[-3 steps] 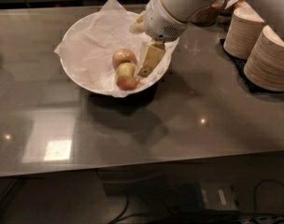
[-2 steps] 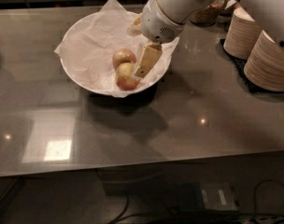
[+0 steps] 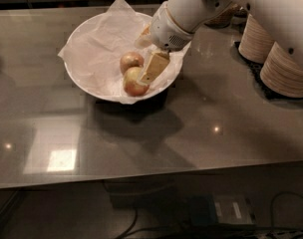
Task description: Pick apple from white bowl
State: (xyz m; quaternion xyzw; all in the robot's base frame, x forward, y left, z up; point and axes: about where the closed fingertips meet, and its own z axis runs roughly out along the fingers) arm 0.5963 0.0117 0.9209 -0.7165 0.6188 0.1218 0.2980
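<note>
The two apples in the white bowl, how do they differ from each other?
The front apple lies by the white bowl's near rim; the rear apple sits nearer the middle. The end effector is against the front apple's right side and hides part of it; the rear apple is partly hidden behind the front one. The rear apple looks slightly smaller. Both are round, reddish-yellow, and rest on the crumpled tissue paper.

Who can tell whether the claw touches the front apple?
Cannot tell: camera view shows the claw, over the white bowl, overlapping the front apple, hiding any gap.
</note>
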